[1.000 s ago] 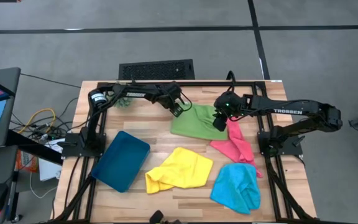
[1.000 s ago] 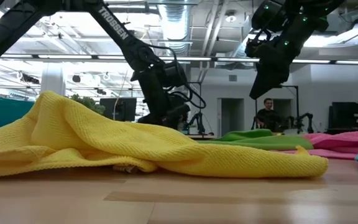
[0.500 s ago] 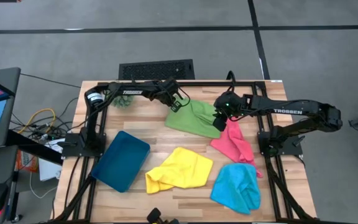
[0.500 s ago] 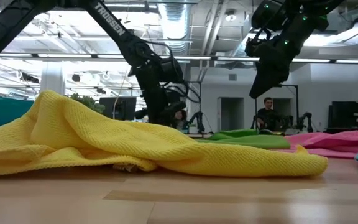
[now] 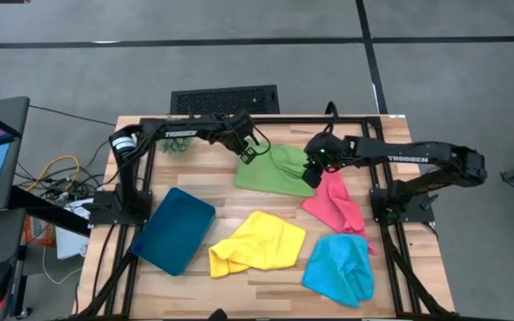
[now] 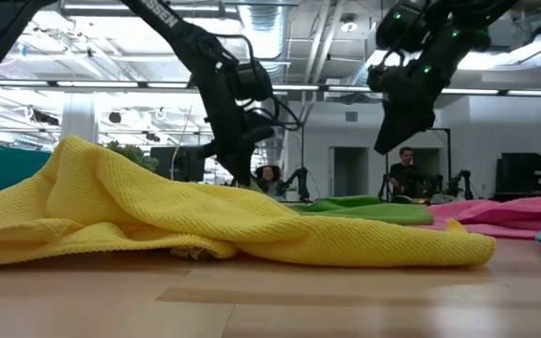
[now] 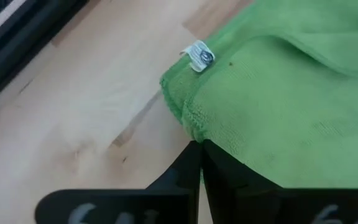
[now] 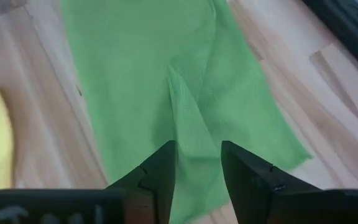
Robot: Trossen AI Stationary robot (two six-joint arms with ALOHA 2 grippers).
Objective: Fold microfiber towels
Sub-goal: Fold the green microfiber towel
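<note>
The green towel point(image 5: 275, 169) lies at the table's far middle. My left gripper point(image 5: 249, 153) is shut on its far-left corner, next to a small white tag point(image 7: 199, 56). My right gripper point(image 5: 312, 174) hangs open above the towel's right edge; in the low view point(image 6: 394, 145) it is well clear of the cloth. A raised crease point(image 8: 182, 106) runs toward its fingers. The pink towel point(image 5: 337, 207), the yellow towel point(image 5: 257, 242) and the light blue towel point(image 5: 339, 267) lie crumpled on the near half. My left gripper pinches the green towel's hemmed edge point(image 7: 194, 127) between its two fingers, just beside the tagged corner. The fingers slant down from the table's left. The corner is raised off the wood and the remainder of the towel lies on the table.
A dark teal tray point(image 5: 173, 229) lies near the left edge. A spiky green plant ball point(image 5: 175, 148) sits at the far left under my left arm. Bare wood shows between the tray and the green towel.
My left gripper has taken hold of the green towel's far-left corner and has risen, drifting a little toward the table's left edge. That corner has come up with it and the towel has slid slightly left. My right gripper has kept still.
</note>
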